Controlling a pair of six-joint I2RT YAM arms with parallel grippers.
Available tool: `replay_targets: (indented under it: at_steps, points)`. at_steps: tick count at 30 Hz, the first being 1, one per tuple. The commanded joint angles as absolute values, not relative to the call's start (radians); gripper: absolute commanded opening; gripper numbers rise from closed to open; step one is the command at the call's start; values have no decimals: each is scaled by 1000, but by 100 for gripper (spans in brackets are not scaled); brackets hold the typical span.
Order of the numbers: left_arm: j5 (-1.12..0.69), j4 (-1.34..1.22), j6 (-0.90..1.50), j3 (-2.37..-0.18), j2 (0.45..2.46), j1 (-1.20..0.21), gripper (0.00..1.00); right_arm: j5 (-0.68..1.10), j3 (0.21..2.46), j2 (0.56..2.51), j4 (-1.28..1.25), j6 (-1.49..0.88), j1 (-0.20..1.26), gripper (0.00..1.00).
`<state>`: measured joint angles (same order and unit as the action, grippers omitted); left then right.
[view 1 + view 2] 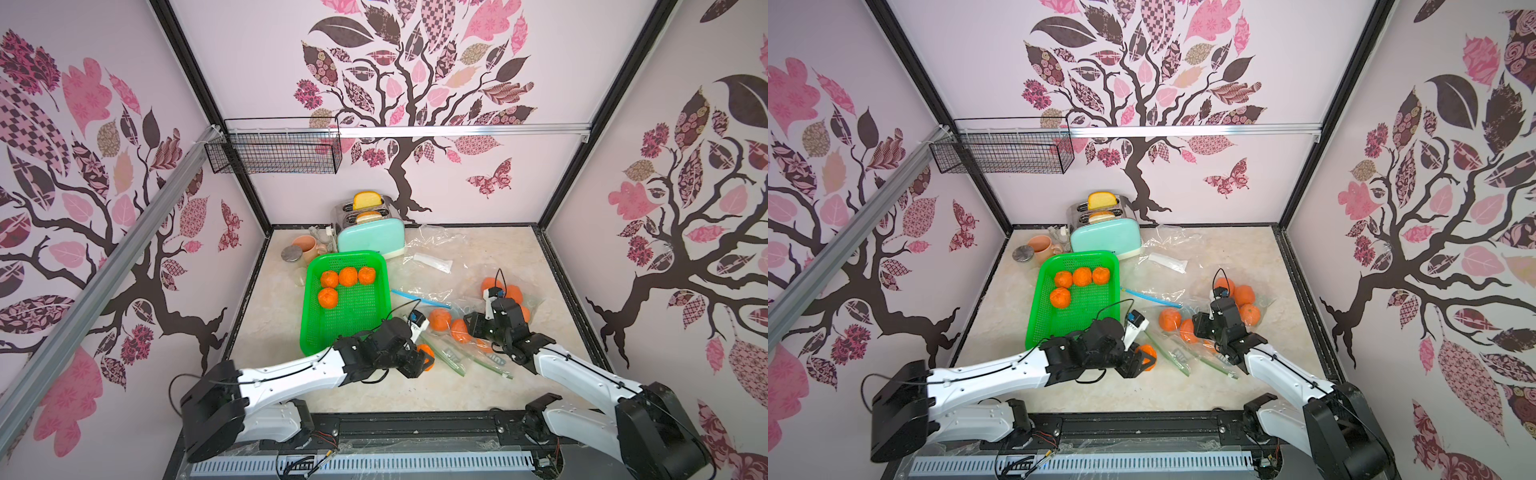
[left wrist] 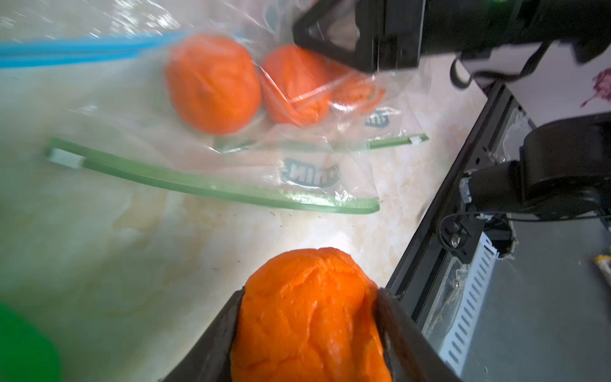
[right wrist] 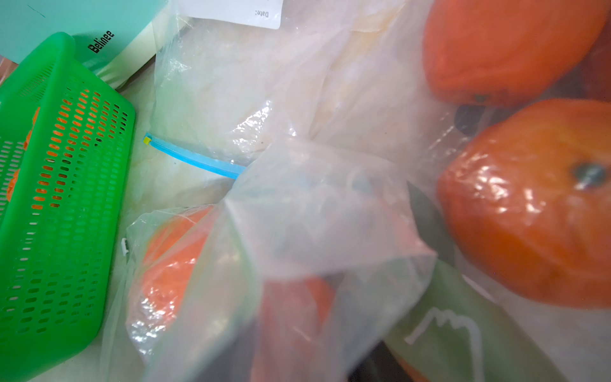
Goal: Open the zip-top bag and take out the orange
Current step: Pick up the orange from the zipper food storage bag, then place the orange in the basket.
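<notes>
Pale walls (image 1: 266, 62) printed with pink-and-brown trees enclose a cream marble-patterned bench (image 1: 332, 386). Toward its left edge lies a green perforated plastic basket (image 1: 353, 324) with four oranges (image 1: 348, 276) at its far end. At the far edge stand a mint-green toaster (image 1: 370, 241) holding bread slices (image 1: 367, 199) and a pink mug (image 1: 305, 247).

The left gripper (image 1: 424, 358), just off the basket's near right corner, pinches a round orange fruit (image 2: 310, 317) between its two black fingers, outside any bag. Just beside it lies the clear zip-top bag with green zip strips (image 2: 297, 158), its two lips parted and three more oranges (image 2: 211, 82) under its film.

The right gripper (image 1: 478, 328) hangs over this bag with film draped across it. Its fingers are partly open. Another clear bag of oranges (image 1: 517, 297) lies toward the right edge, and a blue-zipped bag (image 1: 419, 298) lies mid-bench.
</notes>
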<state>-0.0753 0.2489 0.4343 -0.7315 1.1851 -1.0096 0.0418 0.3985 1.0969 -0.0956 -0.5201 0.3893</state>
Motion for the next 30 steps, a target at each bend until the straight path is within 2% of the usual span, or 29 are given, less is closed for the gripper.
replay_targets:
  at_steps: [1,3,5,8,15,19,30]
  points:
    - [3,358,459,-735,1094,-841,22,66,384,1085,-113,-554,387,43]
    - [49,369,476,-736,1082,-709,25,79,370,1077,-136,-557,387,43]
    - [78,330,491,-727,1100,-593,24,83,364,1073,-146,-563,387,43]
    - [204,270,491,-746,1178,-523,23,95,363,1078,-147,-563,387,43]
    - [399,119,438,-829,1493,-471,25,110,352,1080,-158,-564,387,43]
    - [474,114,404,-900,1636,-461,25,112,350,1087,-164,-562,387,43]
    - [582,108,330,-950,1729,-439,30,121,355,1108,-165,-563,388,43]
